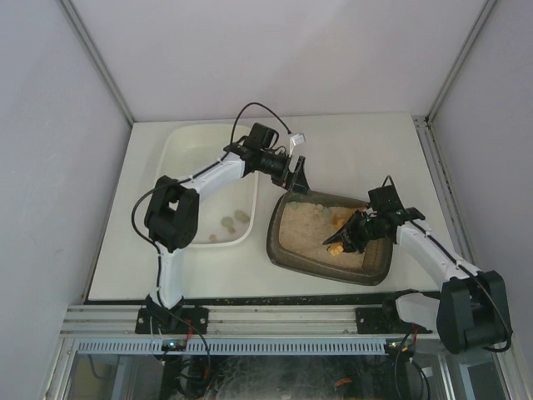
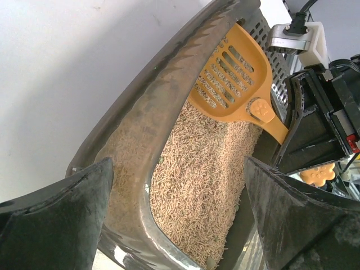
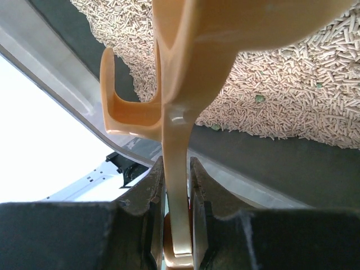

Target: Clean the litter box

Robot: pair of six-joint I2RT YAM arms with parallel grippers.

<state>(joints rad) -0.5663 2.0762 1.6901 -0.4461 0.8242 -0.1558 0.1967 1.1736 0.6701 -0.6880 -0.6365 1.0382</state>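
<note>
The litter box (image 1: 323, 268) is a dark grey-brown tray of beige pellet litter (image 1: 304, 229), right of the centre. My right gripper (image 1: 351, 232) hangs over its right half, shut on the handle of an orange slotted scoop (image 1: 341, 219). In the right wrist view the thin handle is pinched between the jaws of the right gripper (image 3: 177, 169), with the scoop (image 3: 185, 67) above the litter (image 3: 281, 84). My left gripper (image 1: 296, 179) is open at the box's far left corner. In the left wrist view the box's rim (image 2: 140, 112) runs between its wide-spread fingers (image 2: 62, 219), and the scoop (image 2: 236, 79) lies at the far end.
A larger cream-white tub (image 1: 187, 150) stands left of the litter box, with a few pale clumps (image 1: 233, 221) at its near end. A few greenish bits (image 3: 260, 98) sit among the pellets. Grey walls close in the white table (image 1: 366, 142) on three sides.
</note>
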